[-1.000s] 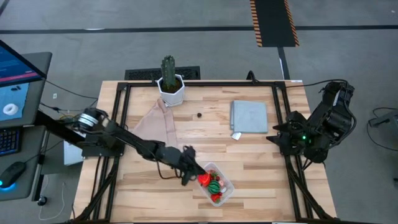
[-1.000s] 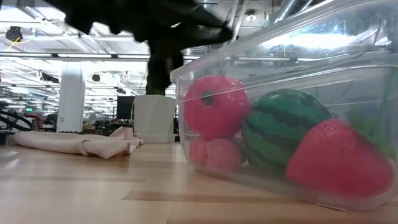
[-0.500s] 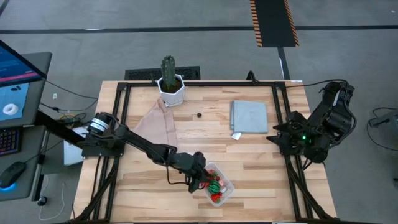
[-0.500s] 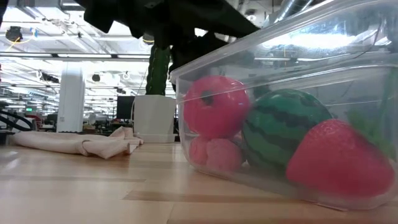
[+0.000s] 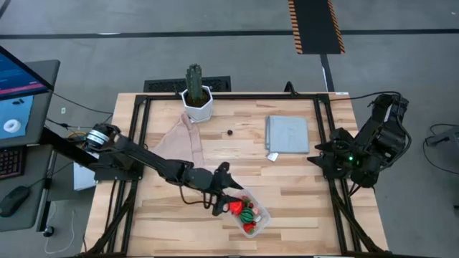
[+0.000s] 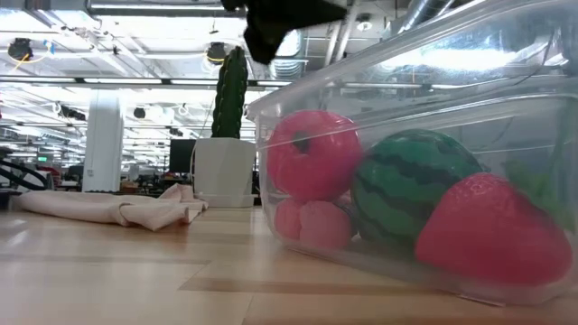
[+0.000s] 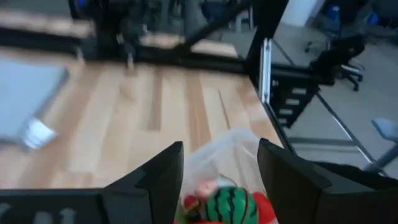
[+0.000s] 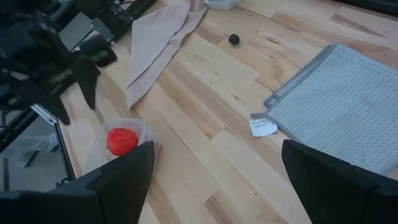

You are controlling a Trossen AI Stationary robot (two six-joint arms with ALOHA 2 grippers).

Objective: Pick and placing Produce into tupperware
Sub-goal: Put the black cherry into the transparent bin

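High view: left claw (image 5: 224,203) just beside the tupperware (image 5: 262,215), at its near edge, above the counter (image 5: 301,193). Left wrist view: fingers (image 7: 163,174) spread apart with nothing between, tupperware straight ahead and below. Released, then, empty.

Inside the tupperware: watermelon ball (image 6: 406,185), tomato (image 6: 312,153), strawberry (image 6: 492,230), a paler pink berry (image 6: 312,224) underneath. Judged well along: most produce boxed.

Left to do, as far as shown: one dark berry (image 5: 229,132) loose on the counter, well apart from the left claw, beyond the cloth (image 5: 183,140), between cactus (image 5: 195,89) and grey mat (image 5: 287,133). No other loose piece visible.

Right claw (image 8: 214,180) parked at the counter's far side, well apart from the tupperware, fingers wide, empty.

Writing: small white tag (image 8: 261,127) at the mat's corner, print too small to read. Monitor (image 5: 18,97) off the counter's edge, contents illegible. No brand visible on tupperware or arms.
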